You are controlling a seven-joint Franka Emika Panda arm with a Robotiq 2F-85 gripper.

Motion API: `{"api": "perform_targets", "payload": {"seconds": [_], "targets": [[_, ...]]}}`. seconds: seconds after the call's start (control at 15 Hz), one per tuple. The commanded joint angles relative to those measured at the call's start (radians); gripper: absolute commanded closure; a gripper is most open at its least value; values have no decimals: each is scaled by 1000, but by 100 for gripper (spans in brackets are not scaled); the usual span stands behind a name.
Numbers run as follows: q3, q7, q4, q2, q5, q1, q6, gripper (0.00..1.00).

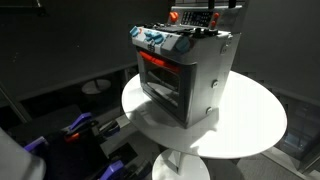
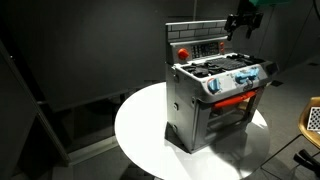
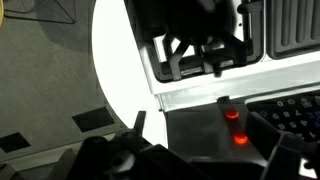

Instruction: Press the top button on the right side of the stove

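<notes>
The stove is a small silver box with blue-and-red knobs, a dark oven window and a grey back panel with a dark strip. It stands on a round white table in both exterior views. My gripper hangs just above the back panel at the stove's top rear. In the wrist view two glowing red buttons sit one behind the other on the dark panel, the upper button and the lower button. My gripper's fingers show dark at the bottom, spread apart and empty, close to the buttons without touching them.
The white table's edge curves beside the stove, with dark floor beyond. The stove's black burner grates lie ahead of the panel. A blue-and-black object sits low beside the table. A yellow-rimmed item shows at the frame edge.
</notes>
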Motion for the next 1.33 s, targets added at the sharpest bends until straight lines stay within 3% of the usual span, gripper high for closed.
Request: {"api": "perform_targets", "payload": {"seconds": [0.0, 1.27], "targets": [[-17, 35, 78, 52, -21, 15, -35, 0], [-33, 45, 193, 148, -14, 34, -106, 0]]}}
